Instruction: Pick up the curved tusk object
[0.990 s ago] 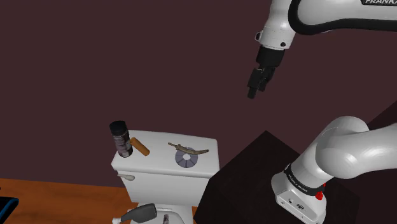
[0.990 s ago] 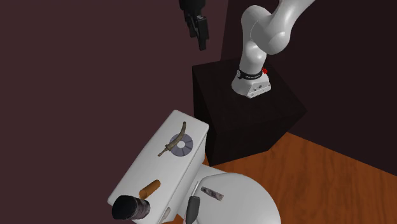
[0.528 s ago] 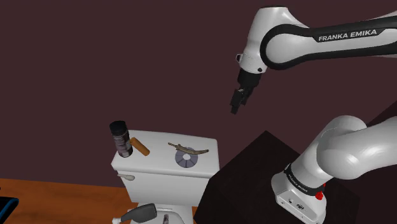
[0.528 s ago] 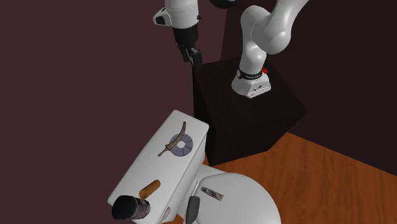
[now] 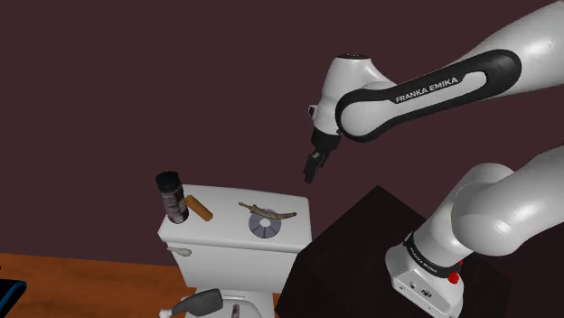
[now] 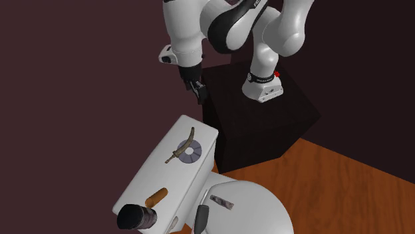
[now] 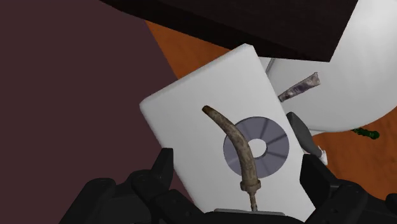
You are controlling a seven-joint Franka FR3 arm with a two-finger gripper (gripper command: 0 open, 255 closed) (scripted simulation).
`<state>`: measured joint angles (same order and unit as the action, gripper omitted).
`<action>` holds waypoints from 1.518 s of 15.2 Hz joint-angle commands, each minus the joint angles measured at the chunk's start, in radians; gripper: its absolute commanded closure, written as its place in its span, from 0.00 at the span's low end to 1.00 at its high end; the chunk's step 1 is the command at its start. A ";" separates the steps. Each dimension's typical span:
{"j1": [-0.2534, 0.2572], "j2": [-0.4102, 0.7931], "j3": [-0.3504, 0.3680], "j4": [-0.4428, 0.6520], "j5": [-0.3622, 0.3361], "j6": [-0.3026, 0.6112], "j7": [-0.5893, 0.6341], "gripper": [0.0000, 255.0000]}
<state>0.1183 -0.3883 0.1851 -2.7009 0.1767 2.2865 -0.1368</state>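
step: approach, gripper (image 5: 308,173) hanging above the tank lid's (image 5: 226,202) end by the stand (image 5: 354,246)
jaws: wide apart, holding nothing
next: drop onto the tusk (image 7: 239,147) lying across the disc (image 7: 275,150), then squeeze

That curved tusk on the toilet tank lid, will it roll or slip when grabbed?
Probably stiff: the tusk holds its curve. Being thin and tapered, it may pivot when pinched. It lies partly across a flat disc on the smooth tank lid, so a nudge could slide it.
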 commanded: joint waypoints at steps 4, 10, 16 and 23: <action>0.013 0.222 0.037 0.019 -0.019 0.235 -0.019 0.00; 0.026 0.498 0.058 0.092 -0.129 0.465 0.018 0.00; 0.117 0.766 -0.015 0.221 -0.295 0.631 0.098 0.00; 0.158 0.871 -0.060 0.255 -0.321 0.705 0.116 0.00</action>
<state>0.2703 0.4675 0.1310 -2.4512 -0.1412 2.9808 -0.0236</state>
